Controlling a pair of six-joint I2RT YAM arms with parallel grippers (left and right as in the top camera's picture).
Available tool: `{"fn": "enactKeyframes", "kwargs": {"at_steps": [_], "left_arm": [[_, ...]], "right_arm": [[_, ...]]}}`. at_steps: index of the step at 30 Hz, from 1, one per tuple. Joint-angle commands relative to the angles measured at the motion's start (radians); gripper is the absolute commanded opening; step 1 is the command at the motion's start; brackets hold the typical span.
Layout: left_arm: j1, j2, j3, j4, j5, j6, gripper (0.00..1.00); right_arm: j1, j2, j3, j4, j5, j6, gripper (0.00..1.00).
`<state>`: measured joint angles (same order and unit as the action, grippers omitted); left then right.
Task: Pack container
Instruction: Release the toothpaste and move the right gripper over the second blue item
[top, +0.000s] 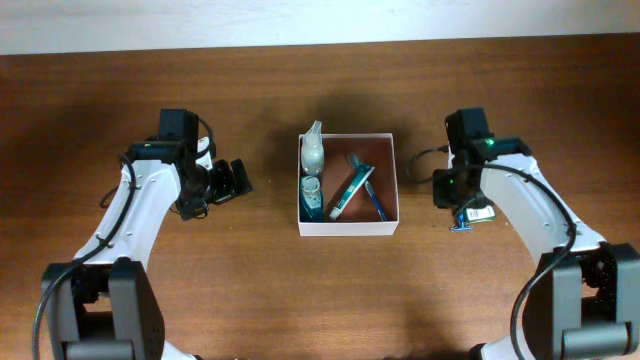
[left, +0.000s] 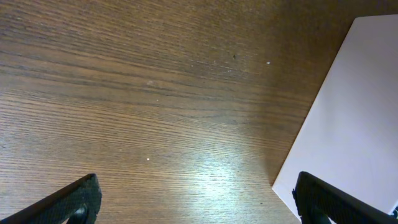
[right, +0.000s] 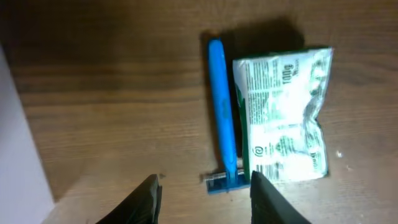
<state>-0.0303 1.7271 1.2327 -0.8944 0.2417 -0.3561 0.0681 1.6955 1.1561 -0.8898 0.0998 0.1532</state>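
The right pincer (right: 204, 186), parted and empty, is best closed across the blue razor (right: 222, 112) just ahead, sachet (right: 283, 118) avoided.

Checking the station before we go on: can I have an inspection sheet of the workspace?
Surface: brown wooden table.
Job's things: white container holds a white bottle, small blue bottle, tube and blue-handled item.
Clutter: blue razor and green-white sachet side by side on the table, outside the container.
Grippers: left gripper open over table; right gripper open above the razor.
Cables: black cables on both arms.
Surroundings: pale wall beyond the table.
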Motion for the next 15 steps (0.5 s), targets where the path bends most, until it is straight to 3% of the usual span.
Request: {"fn": "enactKeyframes", "kwargs": {"at_steps": [1,15], "left_arm": [[0.003,0.012,0.008,0.000,-0.003,0.005,0.99],[0.001,0.012,0.008,0.000,-0.003,0.005,0.99]], "right_arm": [[-0.039,0.003,-0.063,0.047,-0.041,-0.030,0.40],[-0.069,0.029,-0.126,0.128,-0.116,-0.079,0.40]]}}
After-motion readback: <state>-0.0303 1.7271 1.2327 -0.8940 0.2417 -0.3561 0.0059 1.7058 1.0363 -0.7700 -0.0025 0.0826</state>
